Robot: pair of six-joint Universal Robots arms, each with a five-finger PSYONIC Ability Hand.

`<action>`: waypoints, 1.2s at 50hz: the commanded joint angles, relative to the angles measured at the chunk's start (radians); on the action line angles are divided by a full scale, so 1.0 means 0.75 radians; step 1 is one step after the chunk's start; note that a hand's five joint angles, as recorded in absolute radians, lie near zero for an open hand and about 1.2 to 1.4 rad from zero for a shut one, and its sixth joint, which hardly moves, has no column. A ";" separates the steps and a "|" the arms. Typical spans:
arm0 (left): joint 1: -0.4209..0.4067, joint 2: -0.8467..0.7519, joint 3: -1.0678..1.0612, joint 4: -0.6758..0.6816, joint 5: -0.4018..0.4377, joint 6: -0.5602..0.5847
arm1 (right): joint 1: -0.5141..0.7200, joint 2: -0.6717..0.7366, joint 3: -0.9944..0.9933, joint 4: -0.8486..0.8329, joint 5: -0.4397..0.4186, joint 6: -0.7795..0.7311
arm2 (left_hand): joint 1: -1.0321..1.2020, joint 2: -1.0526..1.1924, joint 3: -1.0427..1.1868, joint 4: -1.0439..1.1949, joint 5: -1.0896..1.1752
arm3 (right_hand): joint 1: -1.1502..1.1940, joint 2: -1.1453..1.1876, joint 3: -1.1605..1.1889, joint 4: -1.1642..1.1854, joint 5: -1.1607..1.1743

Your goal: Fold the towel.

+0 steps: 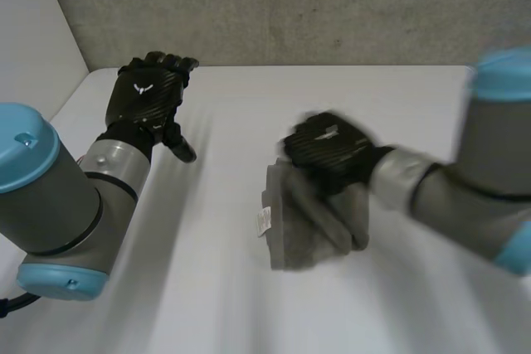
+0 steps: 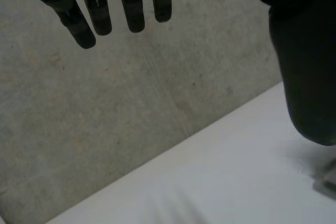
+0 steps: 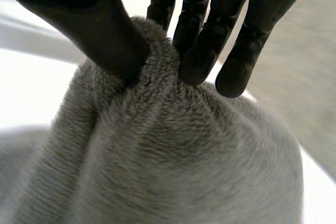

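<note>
The right hand (image 1: 328, 151), at the centre of the frame, is clamped on the grey towel (image 1: 303, 230), its thumb and fingers (image 3: 202, 51) pinching a raised ridge of cloth. The towel lies bunched just below that hand on the white table (image 1: 207, 304), long axis roughly up-and-down the frame and a label (image 1: 264, 221) on its left edge. The left hand (image 1: 148, 93) hovers at upper left, fingers relaxed and empty, well apart from the towel. The right hand is clearly the nearer for the next fold.
</note>
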 commanded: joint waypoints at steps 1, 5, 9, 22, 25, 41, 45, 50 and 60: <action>-0.036 -0.020 0.063 -0.040 -0.001 -0.082 | 0.202 0.121 -0.038 -0.012 0.163 0.035 | -0.101 -0.100 -0.083 -0.115 -0.282 | -1.464 -1.459 -1.478 -1.479 -1.471; -0.070 -0.071 0.108 -0.068 -0.001 -0.103 | 0.149 0.024 -0.010 -0.108 0.352 0.143 | -0.101 -0.100 -0.083 -0.115 -0.282 | -1.464 -1.459 -1.478 -1.479 -1.471; -0.134 -0.122 0.149 -0.087 -0.001 -0.105 | 0.053 -0.085 0.066 -0.174 0.382 0.235 | -0.101 -0.100 -0.083 -0.115 -0.282 | -1.464 -1.459 -1.478 -1.479 -1.471; -0.269 -0.398 0.190 -0.164 -0.005 -0.135 | -0.084 -0.114 0.297 -0.300 0.349 0.319 | -0.101 -0.100 -0.083 -0.115 -0.282 | -1.464 -1.459 -1.478 -1.479 -1.471; -0.285 -0.462 0.184 -0.185 -0.005 -0.166 | -0.089 0.021 0.318 -0.351 0.330 0.292 | -0.101 -0.100 -0.083 -0.115 -0.282 | -1.464 -1.459 -1.478 -1.479 -1.471; -0.271 -0.280 0.225 -0.269 -0.005 -0.191 | -0.093 -0.065 0.261 -0.331 0.375 0.206 | -0.105 -0.104 -0.087 -0.119 -0.286 | -1.464 -1.459 -1.478 -1.479 -1.471; -0.248 -0.159 0.280 -0.314 -0.009 -0.193 | -0.095 -0.242 0.198 -0.331 0.447 0.292 | -0.105 -0.104 -0.087 -0.119 -0.286 | -1.464 -1.459 -1.478 -1.479 -1.471; -0.150 0.070 0.388 -0.459 -0.111 -0.227 | -0.099 -0.347 0.081 -0.280 0.594 0.409 | -0.105 -0.104 -0.087 -0.119 -0.286 | -1.464 -1.459 -1.478 -1.479 -1.471; -0.073 0.121 0.493 -0.739 -0.206 -0.260 | -0.127 -0.374 0.015 -0.137 0.744 0.425 | -0.105 -0.104 -0.087 -0.119 -0.286 | -1.464 -1.459 -1.478 -1.479 -1.471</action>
